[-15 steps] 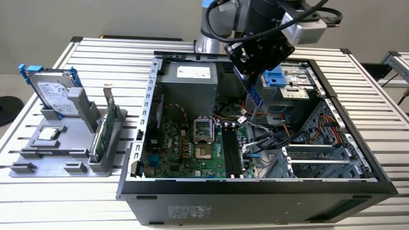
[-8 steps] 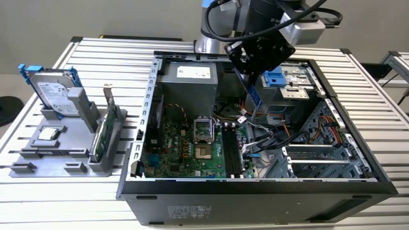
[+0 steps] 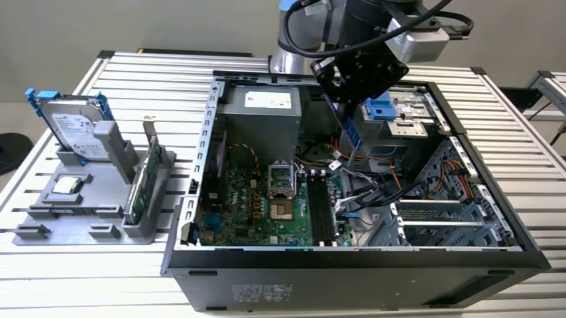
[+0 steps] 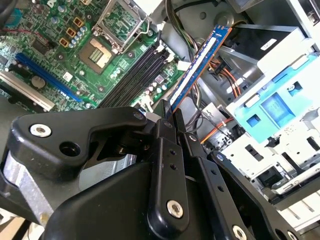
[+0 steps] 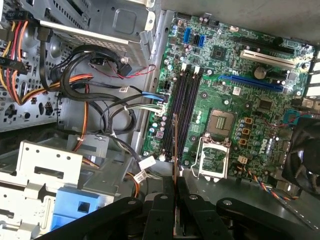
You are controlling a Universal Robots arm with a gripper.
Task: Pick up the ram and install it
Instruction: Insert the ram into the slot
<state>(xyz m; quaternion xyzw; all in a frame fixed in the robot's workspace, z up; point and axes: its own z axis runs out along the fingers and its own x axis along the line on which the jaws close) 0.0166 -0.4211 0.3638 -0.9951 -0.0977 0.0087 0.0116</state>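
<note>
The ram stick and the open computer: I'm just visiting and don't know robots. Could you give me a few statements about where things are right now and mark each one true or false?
1. The gripper is shut on the ram. True.
2. The ram is already seated in one of the black memory slots. False: it hangs above the open computer case, clear of the motherboard.
3. The processor socket has its metal frame swung open. True.
4. The hard drive with blue rails sits inside the case. False: it stands in the grey holder on the exterior view's left.
5. The green card is plugged into the motherboard. False: it stands in the same grey holder.
</note>
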